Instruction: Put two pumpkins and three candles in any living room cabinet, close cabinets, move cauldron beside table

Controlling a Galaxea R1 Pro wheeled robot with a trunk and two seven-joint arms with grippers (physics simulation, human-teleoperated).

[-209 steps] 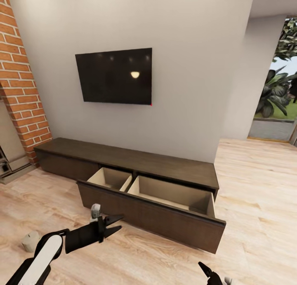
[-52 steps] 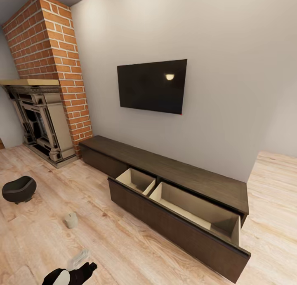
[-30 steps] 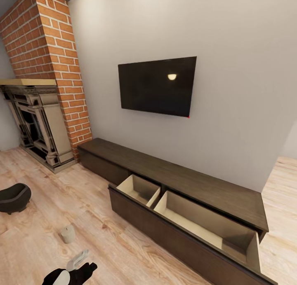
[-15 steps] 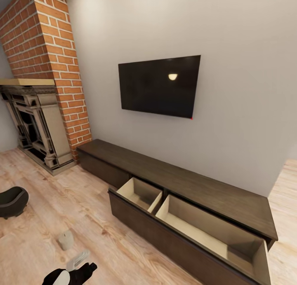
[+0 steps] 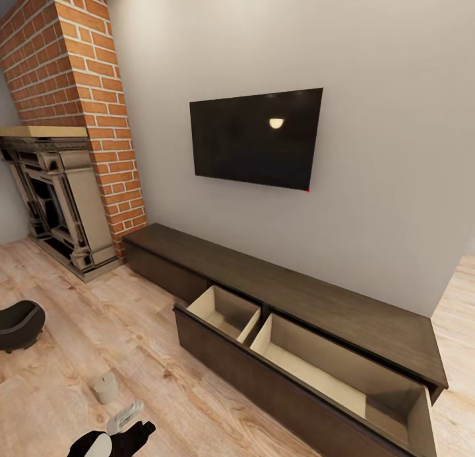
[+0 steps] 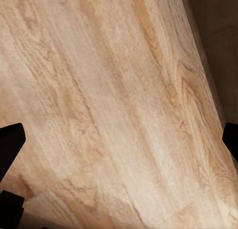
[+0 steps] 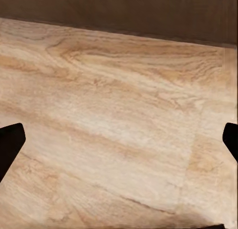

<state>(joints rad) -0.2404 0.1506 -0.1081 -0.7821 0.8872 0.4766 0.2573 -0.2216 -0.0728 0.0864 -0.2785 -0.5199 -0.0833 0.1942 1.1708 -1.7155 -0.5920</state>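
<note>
Your cabinet [image 5: 284, 292] sits against wall, drawer [image 5: 316, 371] pulled out; candle [image 5: 104, 386] upright on floor [image 5: 59, 378] near your left arm, cauldron [image 5: 18, 325] well apart leftward. Left pincer [image 6: 119, 139] and right pincer [image 7: 119, 139] both spread wide over bare floor, holding nothing

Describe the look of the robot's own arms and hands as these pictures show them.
In the head view, the left arm has a rounded white shell that joins a matte black segment, with a pale grey piece beside it. In the left wrist view, the left hand has flat, blunt black fingers. The right hand has matching black fingers. No cables or markings are visible.
</note>
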